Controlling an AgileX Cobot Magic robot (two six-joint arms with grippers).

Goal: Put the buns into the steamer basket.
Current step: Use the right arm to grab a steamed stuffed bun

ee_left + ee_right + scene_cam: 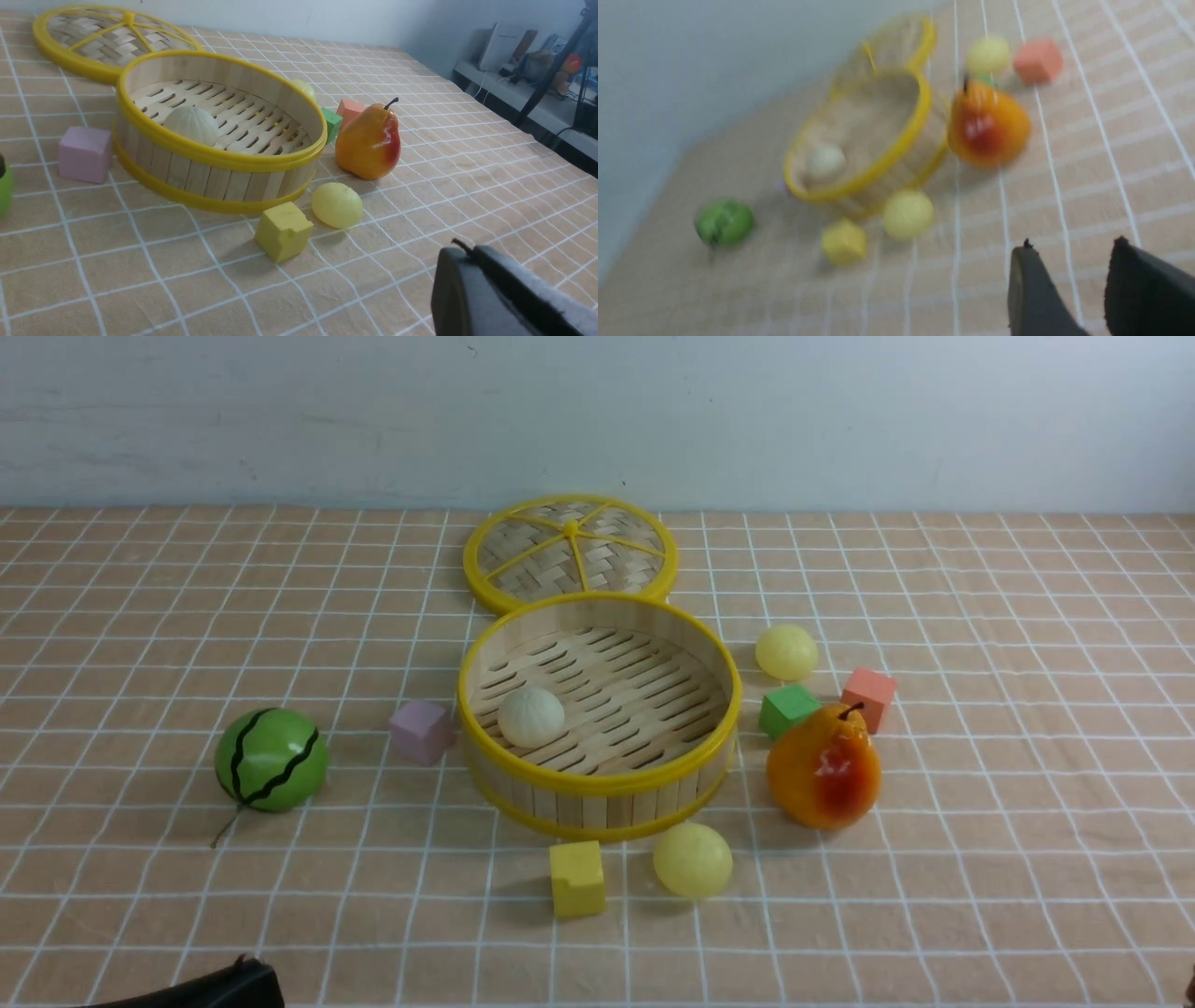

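Front view: the steamer basket [597, 782] stands at the middle of the desk [980, 877], which is covered by a tan cloth with a white grid. The off-white bun [530, 716] lies inside the basket on the slatted floor, toward its left wall. The other two buns lie outside on the cloth. The far yellow bun [786, 651] sits to the right of the basket, just beyond a green cube [789, 709]. The near yellow bun [692, 860] sits just in front of the basket, beside a yellow cube [576, 878] on its left.

An orange pear [823, 767] stands upright to the basket's right, with a salmon cube [868, 698] behind it. A lilac cube [422, 731] rests close against the basket's left wall, and a toy watermelon [271, 759] lies farther left. The woven lid [569, 553] lies flat behind the basket, its near edge hidden by the basket's far rim.

The left hand [233, 985] shows at the near left edge, well apart from everything. In the left wrist view its fingers are pressed together and hold nothing. The right wrist view is blurred, yet the right hand [1073, 261] shows its two fingers apart with only cloth between them.
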